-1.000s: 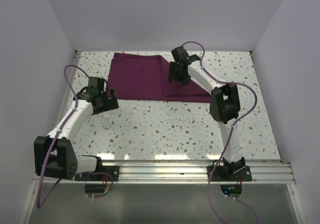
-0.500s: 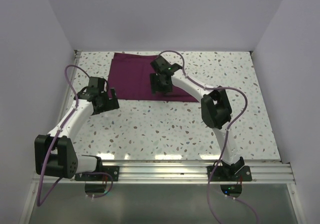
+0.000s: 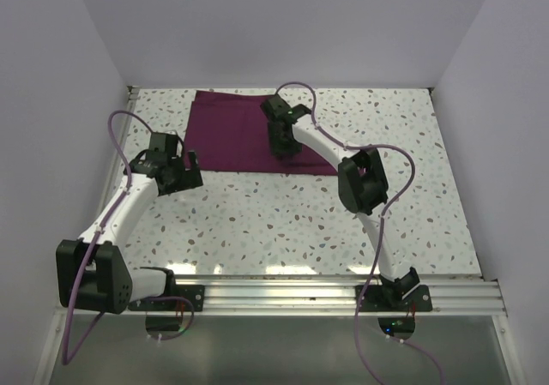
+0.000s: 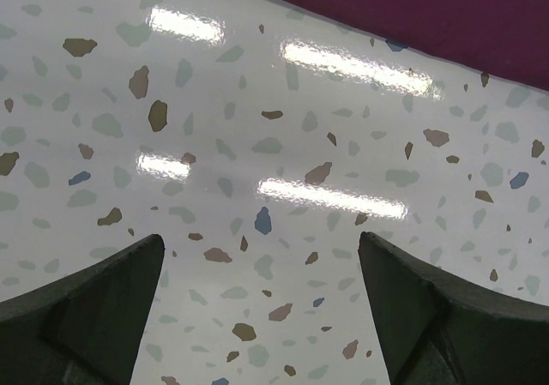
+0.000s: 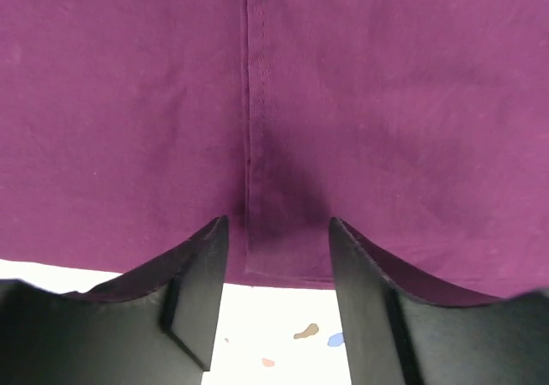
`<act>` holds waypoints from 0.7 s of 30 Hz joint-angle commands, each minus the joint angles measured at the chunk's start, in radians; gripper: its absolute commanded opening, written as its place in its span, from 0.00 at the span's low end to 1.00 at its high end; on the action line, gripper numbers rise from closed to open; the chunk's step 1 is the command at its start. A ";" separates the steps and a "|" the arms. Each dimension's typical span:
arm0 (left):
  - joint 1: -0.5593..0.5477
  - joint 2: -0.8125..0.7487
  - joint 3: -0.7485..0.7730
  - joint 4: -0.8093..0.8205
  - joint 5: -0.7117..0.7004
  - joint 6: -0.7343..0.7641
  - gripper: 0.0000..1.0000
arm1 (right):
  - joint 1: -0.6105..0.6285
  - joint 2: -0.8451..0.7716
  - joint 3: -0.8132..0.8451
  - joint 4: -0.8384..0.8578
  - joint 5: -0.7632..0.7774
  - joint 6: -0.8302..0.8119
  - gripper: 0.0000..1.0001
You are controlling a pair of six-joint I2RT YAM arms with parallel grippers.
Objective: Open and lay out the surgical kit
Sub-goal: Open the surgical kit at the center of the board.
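Observation:
The surgical kit shows only as a dark maroon cloth wrap (image 3: 227,132), lying flat at the back of the table. The steel tray and instruments are hidden or out of view. My right gripper (image 3: 283,149) hangs low over the cloth's near middle. In the right wrist view it (image 5: 276,231) is open and empty, its jaws straddling a stitched hem at the cloth's (image 5: 386,102) near edge. My left gripper (image 3: 187,172) is open and empty over bare table just in front of the cloth's left front corner. In the left wrist view (image 4: 257,248), the cloth (image 4: 429,16) shows at top right.
The speckled terrazzo table (image 3: 283,222) is walled on the left, back and right. A metal rail (image 3: 283,286) carrying both arm bases runs along the near edge. Purple cables loop above both arms.
My right gripper has moved left across the cloth, from its right part to its middle. The left arm has barely shifted.

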 commanded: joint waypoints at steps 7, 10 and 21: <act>0.004 -0.004 -0.006 0.028 0.002 0.030 1.00 | 0.008 0.031 0.021 -0.049 0.039 -0.004 0.43; 0.004 -0.001 -0.004 0.031 0.002 0.030 1.00 | 0.010 0.048 0.018 -0.065 0.036 -0.005 0.43; 0.004 0.005 0.002 0.036 0.005 0.037 1.00 | 0.023 0.065 0.036 -0.095 0.059 -0.005 0.19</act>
